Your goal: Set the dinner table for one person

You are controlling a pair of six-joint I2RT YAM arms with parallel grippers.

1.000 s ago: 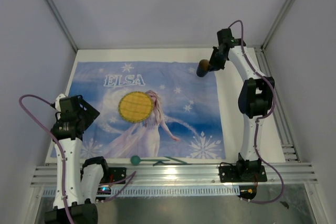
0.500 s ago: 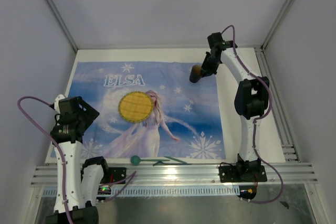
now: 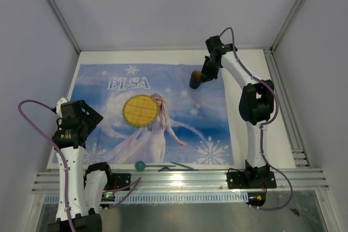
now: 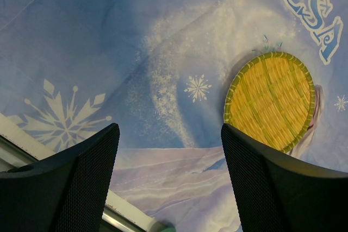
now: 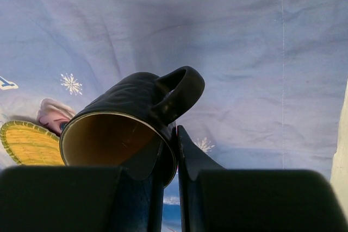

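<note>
Two arms stand at the near rail, and there is one of everything else. One white table (image 3: pixel 163 57) lies under one blue printed cloth (image 3: pixel 109 80), which covers most of it. The table shows bare only as a thin strip along the far edge and a wider band down the right side, beside the silver rails. One round yellow woven mat (image 3: pixel 140 110) lies flat near the cloth's middle, well apart from both arms. One small teal ball (image 3: pixel 140 165) sits at the cloth's near edge, just beside the front rail; I cannot tell what it belongs to. The right gripper (image 5: pixel 175 145) is pinched on the wall of the one dark mug (image 3: pixel 195 79), close to its handle, with one finger inside the rim and one outside. The mug hangs roughly upright above the far right part of the cloth. The left gripper (image 4: pixel 169 161) hovers over the cloth's near left corner, its fingers spread wide around nothing. Open cloth stretches between mug and mat and across the right half.
</note>
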